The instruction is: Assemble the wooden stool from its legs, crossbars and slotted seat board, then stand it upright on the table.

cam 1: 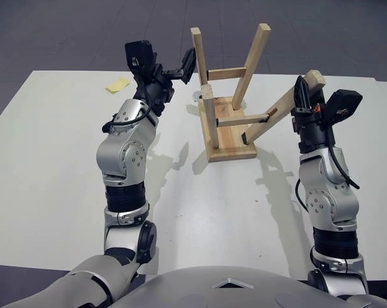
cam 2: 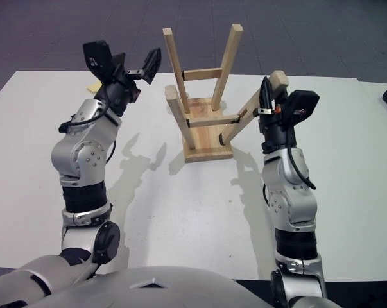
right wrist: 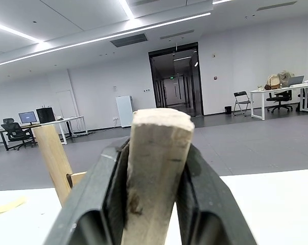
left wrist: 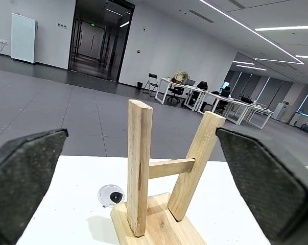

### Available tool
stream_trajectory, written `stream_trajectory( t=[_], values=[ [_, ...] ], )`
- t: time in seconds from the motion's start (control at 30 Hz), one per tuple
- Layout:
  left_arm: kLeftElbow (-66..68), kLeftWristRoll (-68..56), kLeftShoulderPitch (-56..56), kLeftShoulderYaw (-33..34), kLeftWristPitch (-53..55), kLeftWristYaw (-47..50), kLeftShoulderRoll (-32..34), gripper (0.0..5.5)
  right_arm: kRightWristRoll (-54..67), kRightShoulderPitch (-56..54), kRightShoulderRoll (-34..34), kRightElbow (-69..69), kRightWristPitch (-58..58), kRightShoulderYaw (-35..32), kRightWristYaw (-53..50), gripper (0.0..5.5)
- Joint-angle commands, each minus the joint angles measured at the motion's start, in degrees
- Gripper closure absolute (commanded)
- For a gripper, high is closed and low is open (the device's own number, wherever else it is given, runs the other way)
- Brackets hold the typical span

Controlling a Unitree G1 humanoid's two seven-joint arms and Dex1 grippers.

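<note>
The stool lies upside down near the middle of the white table (cam 1: 52, 167), its seat board (cam 1: 232, 146) flat on the tabletop and its legs pointing up. From the board's far edge rise two legs (cam 1: 199, 54) (cam 1: 252, 64), joined by a short crossbar (cam 1: 226, 73). A third leg (cam 1: 210, 119) stands at the board's near left corner. The fourth leg (cam 1: 280, 109) leans out to the right of the board, and a second crossbar (cam 1: 241, 119) runs between it and the third leg. Its foot meets the board's right edge, but I cannot tell if it sits in its slot. The right gripper (cam 1: 307, 96) is clamped around that leaning leg near its top end. The left gripper (cam 1: 165, 63) hangs above the table to the left of the board, fingers spread wide and holding nothing. A yellow note (cam 1: 118, 84) lies well to the left of the board.
</note>
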Motion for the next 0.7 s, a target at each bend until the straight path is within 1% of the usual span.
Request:
stream_trajectory(
  t=[0.03, 0.1, 0.27, 0.43, 0.6, 0.7],
  values=[
    [-1.50, -1.22, -3.83, 0.05, -1.07, 0.06, 0.34, 0.10, -9.62, 15.32, -2.48, 21.31, 13.87, 7.94, 1.75, 4.41],
    [-1.57, -1.36, -4.07, -0.26, -1.46, -0.53, 0.49, 0.10, -10.39, 14.85, -2.79, 22.22, 13.81, 8.94, 1.85, 4.41],
    [-2.74, -2.23, -4.45, -1.77, -2.47, -2.71, 0.20, 0.10, -7.47, 12.94, -1.93, 19.83, 14.21, 7.73, 2.01, 4.41],
    [-3.09, -2.22, -4.32, -2.77, -2.59, -3.27, -0.10, 0.10, -4.58, 11.17, -1.47, 15.00, 16.37, 7.08, 1.79, 4.41],
    [-2.84, -2.50, -4.52, -3.43, -2.91, -2.86, -0.60, 0.10, -3.57, 8.90, -1.53, 10.52, 18.12, 8.90, 1.87, 4.41],
    [-2.76, -2.63, -4.56, -3.65, -3.15, -2.67, -0.87, 0.10, -2.01, 6.90, -1.23, 8.46, 19.53, 8.43, 1.38, 4.41]
  ],
)
